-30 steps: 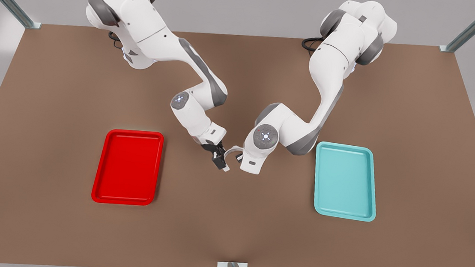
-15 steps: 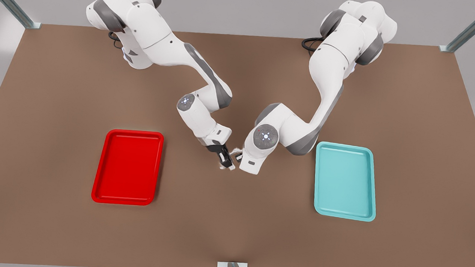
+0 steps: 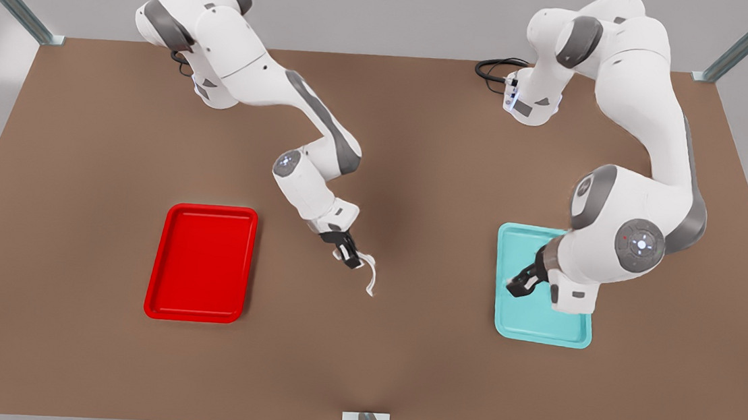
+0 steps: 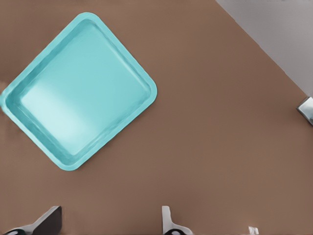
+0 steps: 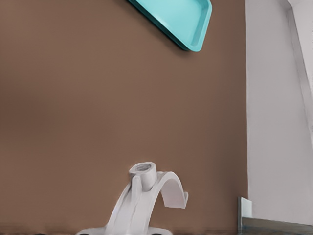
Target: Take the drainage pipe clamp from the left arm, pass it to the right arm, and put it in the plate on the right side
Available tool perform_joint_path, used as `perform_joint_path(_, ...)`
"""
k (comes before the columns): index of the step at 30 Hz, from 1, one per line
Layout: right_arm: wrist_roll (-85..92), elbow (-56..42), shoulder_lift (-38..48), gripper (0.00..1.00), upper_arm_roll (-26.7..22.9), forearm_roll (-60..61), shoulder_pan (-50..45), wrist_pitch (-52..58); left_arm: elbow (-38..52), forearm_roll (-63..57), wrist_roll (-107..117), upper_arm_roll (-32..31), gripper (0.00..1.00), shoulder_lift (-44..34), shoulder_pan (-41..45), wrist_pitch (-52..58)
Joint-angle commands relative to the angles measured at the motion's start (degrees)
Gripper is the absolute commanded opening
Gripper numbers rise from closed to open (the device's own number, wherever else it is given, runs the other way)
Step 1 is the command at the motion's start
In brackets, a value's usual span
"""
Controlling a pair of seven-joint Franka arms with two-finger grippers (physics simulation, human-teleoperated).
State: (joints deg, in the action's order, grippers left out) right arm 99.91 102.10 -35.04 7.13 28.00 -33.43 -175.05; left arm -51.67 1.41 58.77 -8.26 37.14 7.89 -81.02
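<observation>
The right arm's jaws (image 3: 348,256) pinch the white pipe clamp (image 3: 370,276), which dangles above the counter (image 3: 401,361) with its long axis toward five o'clock. The red tray (image 3: 200,262) lies at nine o'clock from it. Farther off at three o'clock, the left arm's jaws (image 3: 522,282) hover spread over the teal tray (image 3: 540,326).

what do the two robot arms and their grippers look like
Both arms, left arm and right arm, are glossy white, rounded segments with grey joint bands and round grey caps. Black two-finger grippers, left and right. A black cable loops at one base.
</observation>
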Motion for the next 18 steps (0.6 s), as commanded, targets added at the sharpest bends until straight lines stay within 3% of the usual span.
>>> perform_joint_path(1, 1.3, -0.3, 0.1, 0.21, 0.0, -0.2, 1.3, 0.5, 0.2, -4.2, -27.5, 0.0, 1.00, -1.0, -3.5, 11.8)
perform_joint_path(5, 3.0, -0.4, 0.3, 0.21, 0.0, -0.9, 6.0, 2.5, -0.4, -7.1, -42.0, -0.4, 1.00, -4.6, -7.5, 9.8)
perform_joint_path(7, 3.8, -0.5, 0.5, 0.21, 0.0, -0.9, 8.9, 4.4, -30.3, -6.7, -49.8, 0.1, 1.00, -22.5, -7.5, -5.7)
perform_joint_path(10, 8.8, -0.6, 2.1, 0.21, 0.0, -0.8, 13.1, 6.3, -29.4, -9.3, -49.5, -0.6, 1.00, -20.4, -2.2, -0.5)
perform_joint_path(14, 14.2, -1.7, 2.2, 0.21, -0.2, -0.8, 19.0, 6.5, -26.5, 4.1, -49.2, -1.1, 1.00, -20.5, -3.7, 5.0)
perform_joint_path(18, 15.8, 1.8, 5.9, 0.21, -0.6, -0.8, 24.1, 6.3, -26.5, 4.7, -49.3, -1.2, 1.00, -20.4, -3.8, 5.3)
